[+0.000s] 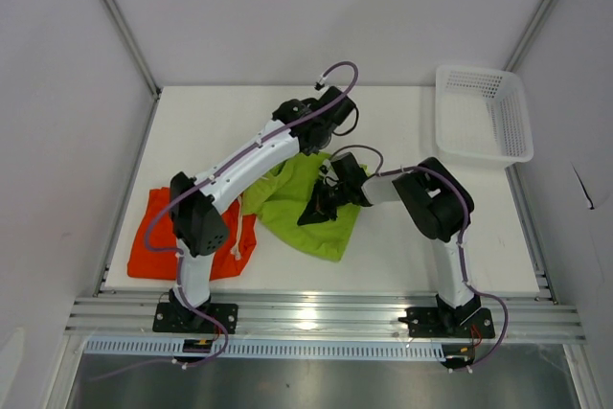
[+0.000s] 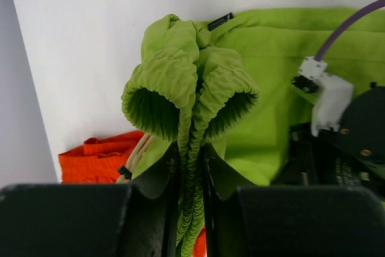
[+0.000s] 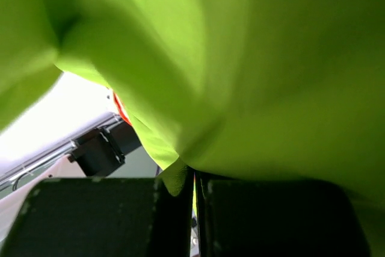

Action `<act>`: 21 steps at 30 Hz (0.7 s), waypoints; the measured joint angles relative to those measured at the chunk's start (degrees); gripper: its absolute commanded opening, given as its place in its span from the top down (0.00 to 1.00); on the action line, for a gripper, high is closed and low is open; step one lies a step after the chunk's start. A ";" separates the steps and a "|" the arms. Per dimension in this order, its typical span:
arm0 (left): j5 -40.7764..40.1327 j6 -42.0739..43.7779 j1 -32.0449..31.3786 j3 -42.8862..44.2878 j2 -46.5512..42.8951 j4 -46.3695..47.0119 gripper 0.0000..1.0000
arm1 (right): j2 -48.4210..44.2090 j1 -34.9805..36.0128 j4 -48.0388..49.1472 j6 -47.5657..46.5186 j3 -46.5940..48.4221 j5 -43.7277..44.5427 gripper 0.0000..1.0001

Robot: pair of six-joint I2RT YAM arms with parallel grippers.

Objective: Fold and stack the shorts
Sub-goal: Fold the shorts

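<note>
Left fingers point(image 2: 144, 200) and right fingers point(image 3: 120, 215) both clench cloth over the tabletop point(image 1: 211, 126): lime green shorts point(image 1: 316, 222), bunched at centre, beside orange-red shorts point(image 1: 153, 237) lying flat at left. Left pinches the gathered waistband point(image 2: 180, 88), right a fold. Best drawn apart evenly, flattening before folding.

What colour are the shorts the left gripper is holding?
Lime green shorts, clearest in the left wrist view.

The left arm point(image 1: 244, 162) covers the middle of the orange shorts point(image 1: 153, 237). The lime green shorts point(image 3: 252, 70) fill the right wrist view, blurred and cut off; their black tag point(image 2: 220, 21) in the left wrist view perhaps bears lettering, unreadable.
</note>
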 measured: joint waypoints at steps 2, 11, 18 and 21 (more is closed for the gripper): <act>-0.81 -3.10 -1.25 -0.09 -0.42 -0.13 1.00 | 0.44 0.00 2.56 1.05 -0.35 -0.33 1.00; -0.44 -15.30 -4.04 0.48 -0.55 -1.53 1.00 | 1.55 0.07 10.12 4.07 -1.77 -0.70 1.00; 2.62 -20.11 -5.27 3.32 -0.48 -2.23 1.00 | 2.54 0.07 13.29 4.66 -1.86 -1.25 1.00; 4.02 -21.84 -5.55 3.61 -0.42 -2.23 1.00 | 2.69 0.07 14.38 4.87 -2.16 -1.31 1.00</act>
